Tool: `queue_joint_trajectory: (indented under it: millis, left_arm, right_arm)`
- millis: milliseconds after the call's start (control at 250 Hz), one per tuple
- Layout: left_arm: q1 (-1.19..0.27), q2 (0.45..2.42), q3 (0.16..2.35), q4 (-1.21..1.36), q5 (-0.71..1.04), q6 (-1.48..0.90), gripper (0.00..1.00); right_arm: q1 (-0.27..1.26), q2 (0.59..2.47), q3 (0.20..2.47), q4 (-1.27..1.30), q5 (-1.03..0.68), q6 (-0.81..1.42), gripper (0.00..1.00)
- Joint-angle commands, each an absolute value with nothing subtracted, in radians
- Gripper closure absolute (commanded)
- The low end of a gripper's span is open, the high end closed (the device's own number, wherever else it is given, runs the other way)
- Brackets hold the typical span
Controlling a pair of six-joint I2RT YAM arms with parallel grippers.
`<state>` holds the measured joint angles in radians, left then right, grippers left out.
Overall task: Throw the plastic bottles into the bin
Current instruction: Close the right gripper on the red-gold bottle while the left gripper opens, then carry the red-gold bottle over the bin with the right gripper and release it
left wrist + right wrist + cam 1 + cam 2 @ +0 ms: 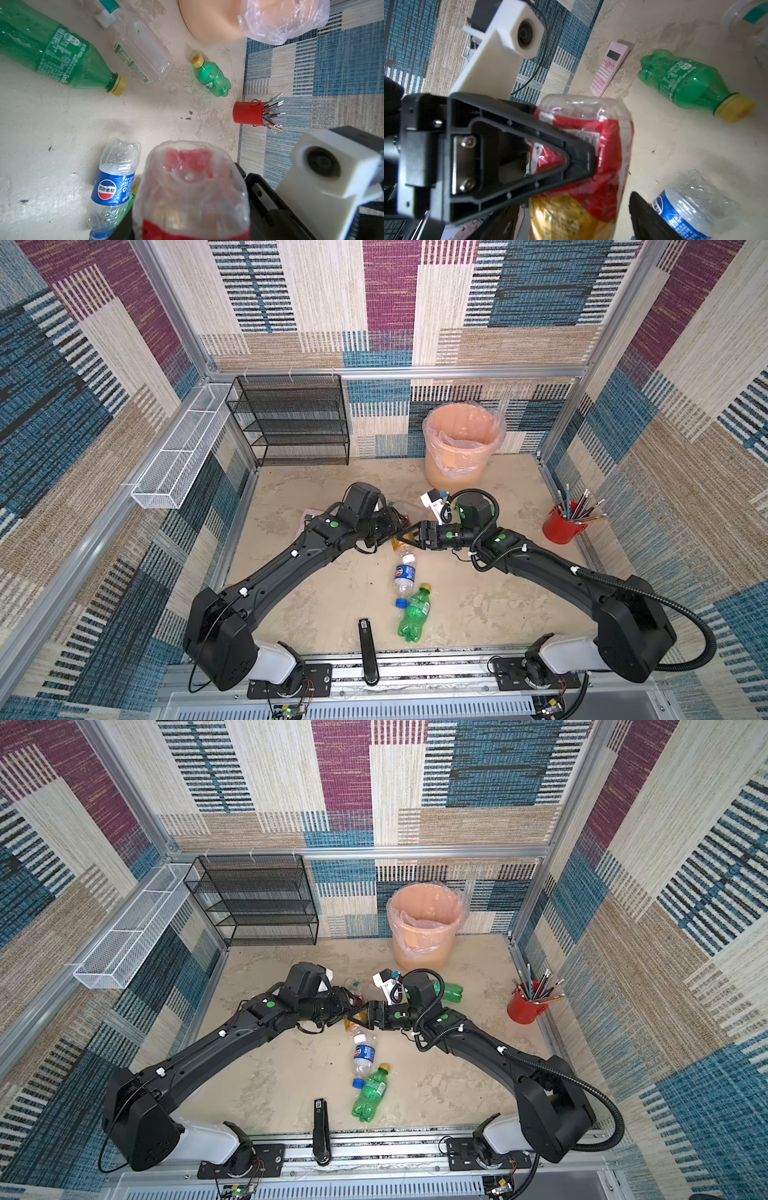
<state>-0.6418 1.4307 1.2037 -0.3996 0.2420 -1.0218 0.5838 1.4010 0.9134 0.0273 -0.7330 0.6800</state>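
- left hand (395,526): clenched on the red-label bottle (191,187), gripping it over the middle of the counter (311,593).
- right hand (612,178): fingers stand on either side of the same bottle's body in the right wrist view. Cannot tell whether they press on it.
- red-label bottle: clear plastic with an amber lower part, caught between the two hands in both top views and well apart from the bin.
- bin (453,472): peach-orange, upright, with a clear bag folded over its rim. It stands at the back of the counter, right of centre.
- blue-label bottle (404,576): clear, lying on the counter just in front of the hands.
- green bottle (413,614): yellow cap, lying beside the blue-label bottle's blue cap, nearer the front edge.
- second green bottle (451,992): lying behind the right arm, between that arm and the bin.
- third green bottle (52,52): yellow cap, lying beside a flat clear bottle (141,52) in the left wrist view.
- red pencil cup (559,529): upright at the right edge of the counter.
- black stapler (365,647): at the front edge.
- pink calculator (609,68): flat on the counter near the wall.
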Motion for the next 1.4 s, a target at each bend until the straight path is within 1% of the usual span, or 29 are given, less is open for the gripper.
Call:
queue_joint_trajectory:
  millis: [0, 156, 264, 324, 476, 592, 660, 704, 744, 916, 1044, 1156, 1196, 1396]
  left_arm:
    - [-0.646, 1.433, 1.213, -0.366, 0.258, -1.04, 0.5]
    - [-0.648, 1.431, 1.213, -0.351, 0.262, -1.048, 0.5]
    - [-0.652, 1.43, 1.211, -0.344, 0.267, -1.053, 0.49]
    - [-0.654, 1.427, 1.209, -0.336, 0.267, -1.054, 0.46]
    - [-0.658, 1.42, 1.203, -0.331, 0.271, -1.05, 0.39]
    - [-0.658, 1.405, 1.19, -0.318, 0.267, -1.045, 0.28]
    - [-0.658, 1.395, 1.189, -0.317, 0.259, -1.038, 0.14]
    - [-0.658, 1.388, 1.19, -0.321, 0.247, -1.028, 0.0]
    - [-0.658, 1.377, 1.193, -0.328, 0.231, -1.018, 0.02]
    - [-0.654, 1.291, 1.175, -0.334, 0.11, -0.983, 0.02]
    - [-0.635, 1.227, 1.169, -0.366, 0.047, -0.949, 0.02]
    - [-0.609, 1.177, 1.141, -0.393, 0.023, -0.939, 0.02]
    - [-0.598, 1.161, 1.125, -0.399, 0.025, -0.94, 0.0]
    - [-0.563, 1.116, 1.053, -0.446, 0.054, -0.941, 0.04]
  right_arm:
    - [0.589, 1.41, 0.922, 0.092, -0.757, 0.695, 0.17]
    - [0.592, 1.405, 0.919, 0.098, -0.747, 0.698, 0.23]
    - [0.592, 1.405, 0.922, 0.103, -0.748, 0.703, 0.35]
    - [0.592, 1.404, 0.919, 0.116, -0.754, 0.71, 0.42]
    - [0.592, 1.392, 0.902, 0.133, -0.755, 0.728, 0.47]
    - [0.592, 1.377, 0.893, 0.132, -0.754, 0.733, 0.48]
    - [0.592, 1.365, 0.883, 0.129, -0.751, 0.737, 0.48]
    - [0.592, 1.354, 0.875, 0.126, -0.744, 0.739, 0.48]
    - [0.592, 1.344, 0.868, 0.121, -0.739, 0.739, 0.47]
    - [0.591, 1.276, 0.824, 0.056, -0.682, 0.725, 0.47]
    - [0.577, 1.18, 0.759, 0.0, -0.594, 0.718, 0.47]
    - [0.553, 1.081, 0.693, -0.073, -0.488, 0.724, 0.47]
    - [0.542, 1.045, 0.674, -0.109, -0.443, 0.728, 0.47]
    - [0.479, 0.89, 0.627, -0.29, -0.196, 0.741, 0.48]
